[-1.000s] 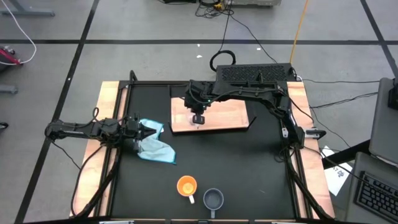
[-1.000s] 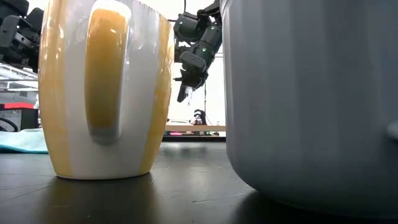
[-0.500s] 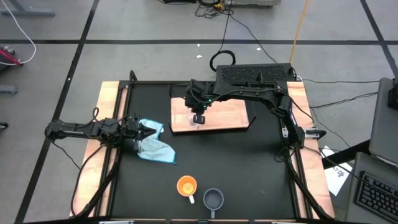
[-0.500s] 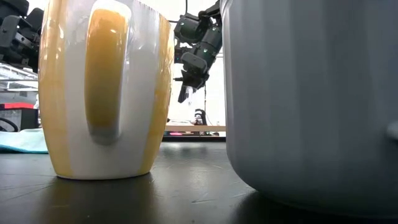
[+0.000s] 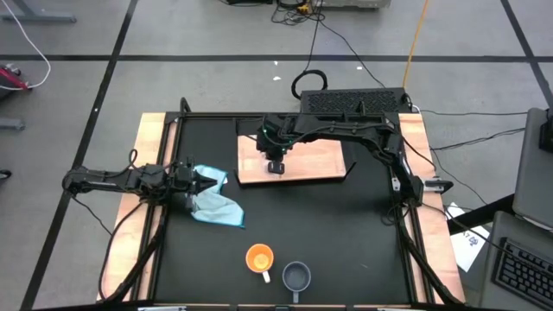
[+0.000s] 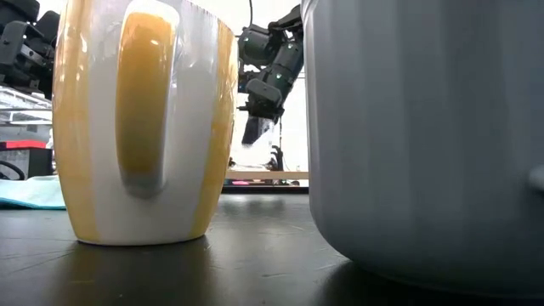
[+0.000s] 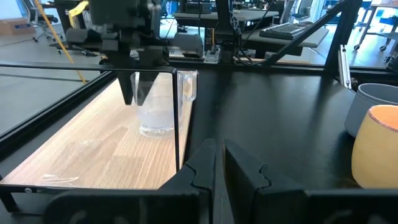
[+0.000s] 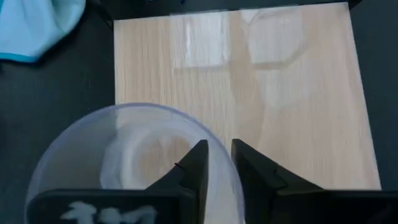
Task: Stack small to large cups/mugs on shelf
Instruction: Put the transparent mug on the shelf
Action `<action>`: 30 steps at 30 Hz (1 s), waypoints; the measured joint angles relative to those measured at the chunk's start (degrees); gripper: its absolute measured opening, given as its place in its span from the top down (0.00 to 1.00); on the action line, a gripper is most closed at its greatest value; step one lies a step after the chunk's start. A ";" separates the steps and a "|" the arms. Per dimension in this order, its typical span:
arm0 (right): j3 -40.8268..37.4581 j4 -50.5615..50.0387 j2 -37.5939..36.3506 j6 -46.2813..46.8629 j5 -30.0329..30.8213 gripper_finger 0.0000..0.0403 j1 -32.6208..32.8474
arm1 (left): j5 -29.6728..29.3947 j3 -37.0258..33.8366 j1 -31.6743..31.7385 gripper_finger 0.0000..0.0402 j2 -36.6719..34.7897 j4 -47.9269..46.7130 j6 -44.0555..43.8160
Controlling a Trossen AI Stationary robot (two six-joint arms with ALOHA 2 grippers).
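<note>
The tiny clear glass cup stands upright with its base on the light-wood shelf at the far middle of the table. My right gripper hangs right over it, open, with the cup's rim between its fingers. The orange mug and the grey-blue mug stand side by side on the black table near its front edge. My left gripper waits shut at the table's left, beside the light blue cloth. My right gripper comes from above, slanting down, and straddles the cup's rim: one finger inside the cup, one outside. A gap shows between the fingers, and I cannot tell whether either finger touches the glass. The cup's base rests on the shelf.
The light blue cloth lies crumpled on the table's left half. The shelf has bare wood to the right of the cup. A dark box stands behind the shelf. Pale wooden rails run along the table's sides.
In the low view the glass cup has sunk from below my right gripper's fingertips toward the shelf, and the fingers look a little wider apart than before. The right arm has kept its place over the shelf.
</note>
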 joint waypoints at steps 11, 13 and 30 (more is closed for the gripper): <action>0.09 0.93 -0.21 0.19 -0.07 0.73 0.11 | 0.00 0.02 -0.02 0.92 0.00 0.00 0.00; 0.09 1.10 -0.28 0.19 -0.06 0.72 0.11 | -0.01 0.01 0.00 0.92 0.02 0.00 0.00; 0.24 2.04 -8.58 1.68 4.70 0.69 0.42 | 0.00 0.01 0.00 0.92 0.02 0.00 0.00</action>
